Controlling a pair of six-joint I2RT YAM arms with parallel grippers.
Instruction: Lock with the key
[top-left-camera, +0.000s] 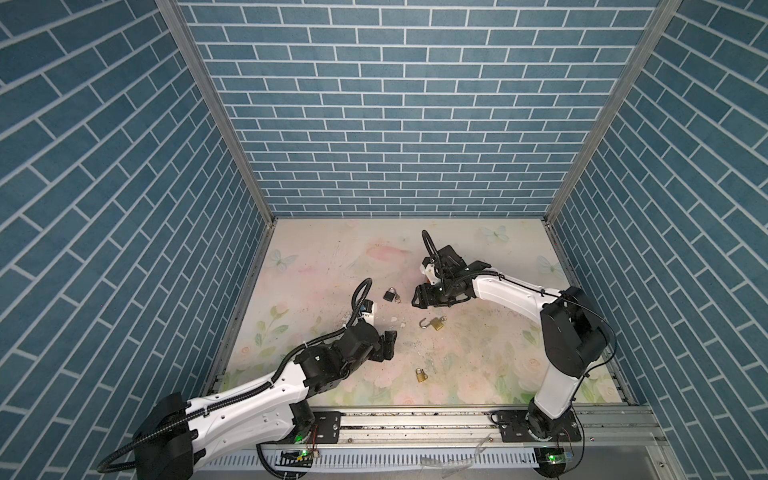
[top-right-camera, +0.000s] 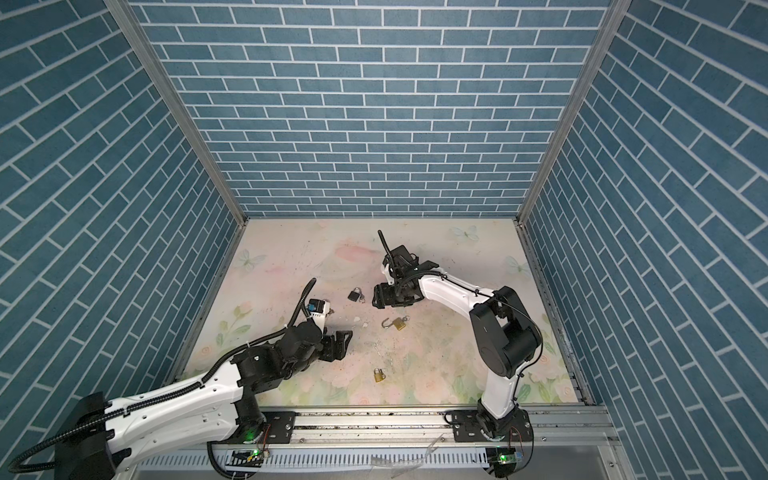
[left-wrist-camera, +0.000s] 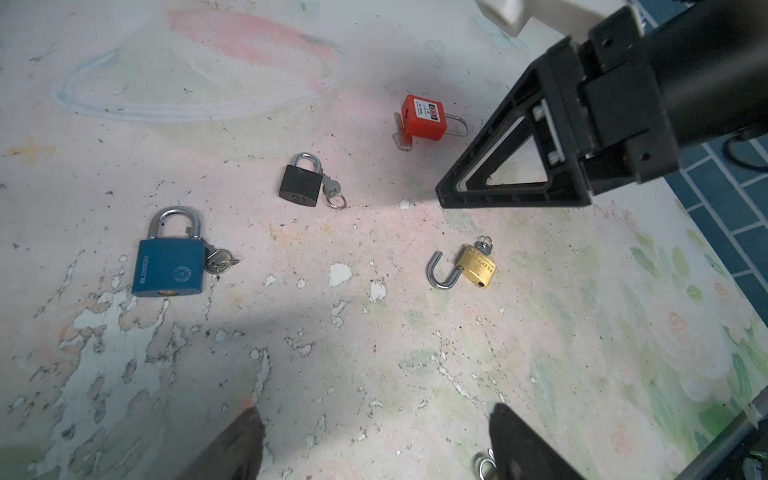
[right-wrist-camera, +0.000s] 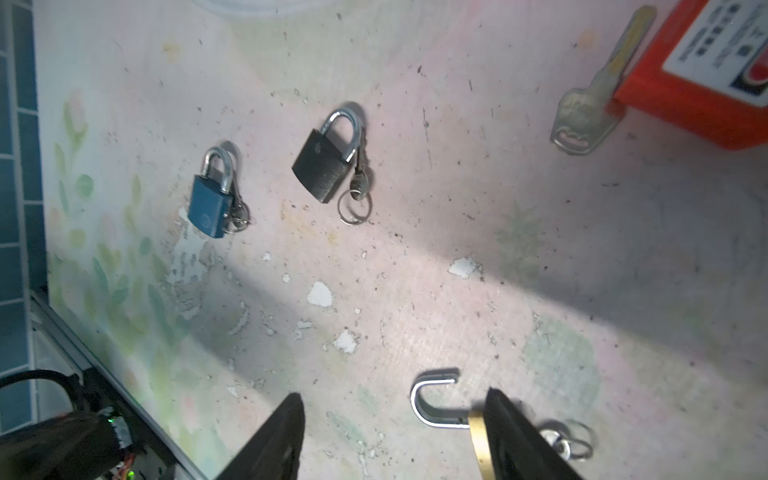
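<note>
A brass padlock (top-left-camera: 434, 324) (top-right-camera: 399, 323) lies mid-table with its shackle (left-wrist-camera: 439, 271) swung open and a small key (left-wrist-camera: 484, 246) with a ring in its body. My right gripper (top-left-camera: 417, 297) (top-right-camera: 378, 299) hovers just behind it, open and holding nothing. In the right wrist view that gripper (right-wrist-camera: 395, 399) has the shackle (right-wrist-camera: 432, 399) showing between its fingers, and one finger covers part of the brass body (right-wrist-camera: 478, 440). My left gripper (top-left-camera: 390, 345) (left-wrist-camera: 376, 415) is open over bare table, to the left of the padlock.
A black padlock (top-left-camera: 390, 295) (left-wrist-camera: 301, 187) with key, a blue padlock (left-wrist-camera: 168, 266) and a red padlock (left-wrist-camera: 424, 118) lie farther back. A shut brass padlock (top-left-camera: 421, 375) sits near the front. Blue brick walls enclose the floral table (top-left-camera: 478, 357).
</note>
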